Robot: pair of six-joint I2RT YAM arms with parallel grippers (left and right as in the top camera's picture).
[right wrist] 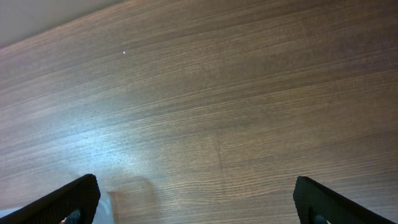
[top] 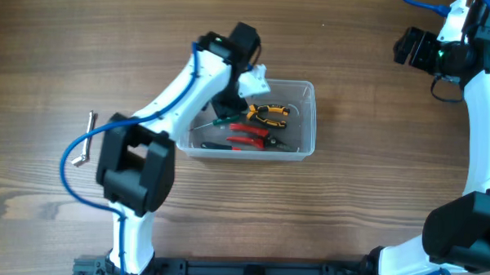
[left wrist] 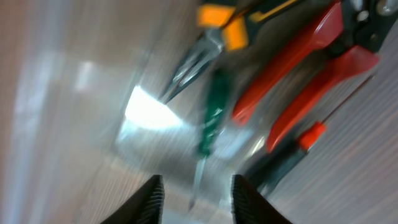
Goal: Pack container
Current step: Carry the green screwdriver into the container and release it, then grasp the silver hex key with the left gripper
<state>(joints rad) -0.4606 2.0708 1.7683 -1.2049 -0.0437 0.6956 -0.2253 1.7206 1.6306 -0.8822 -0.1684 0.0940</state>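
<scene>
The clear plastic container (top: 305, 148) stands mid-table. In it lie yellow-and-black pliers (top: 270, 114), red-handled pliers (top: 249, 138) and a green screwdriver (top: 227, 118). My left gripper (top: 230, 100) hovers over the tub's left part. In the blurred left wrist view its fingers (left wrist: 198, 202) are open, with the green screwdriver (left wrist: 210, 115) just beyond them on the container floor (left wrist: 143, 112), beside the yellow pliers (left wrist: 217, 28), the red pliers (left wrist: 311, 68) and a thin red-collared screwdriver (left wrist: 298, 146). My right gripper (top: 407, 47) is far off at the top right, open and empty (right wrist: 196, 205).
A metal L-shaped key (top: 85, 140) lies on the wooden table to the left of the left arm. The right wrist view shows bare wood (right wrist: 217, 93) and a pale blurred edge at the lower left (right wrist: 102, 208).
</scene>
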